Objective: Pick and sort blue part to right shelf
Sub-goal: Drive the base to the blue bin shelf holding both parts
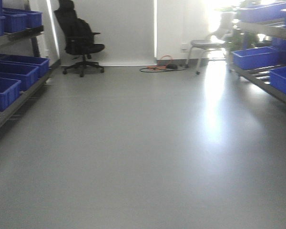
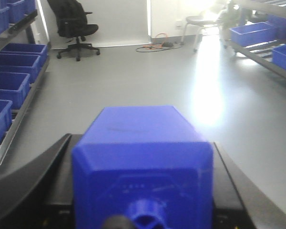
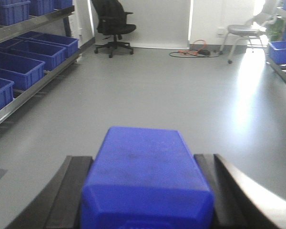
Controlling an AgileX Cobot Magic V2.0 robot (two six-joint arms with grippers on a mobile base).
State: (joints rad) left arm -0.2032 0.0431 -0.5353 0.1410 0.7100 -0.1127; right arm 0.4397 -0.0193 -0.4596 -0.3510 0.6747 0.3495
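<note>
Left gripper (image 2: 143, 143) and right gripper (image 3: 143, 162) each clamp a blue part (image 2: 142, 171); jolts driving toward the shelf (image 1: 267, 30) ahead-right could loosen them.

A black office chair (image 1: 80, 40) on castors stands against the white wall (image 1: 126, 28) at the far end of the room. To its right, an orange cable (image 1: 163, 62) lies coiled on the grey floor (image 1: 133, 152), near a light grey chair (image 1: 207, 44) with thin metal legs, washed in strong glare. Along the left side runs a metal rack (image 1: 20, 101) carrying dark blue bins (image 1: 14, 74) in rows.
</note>
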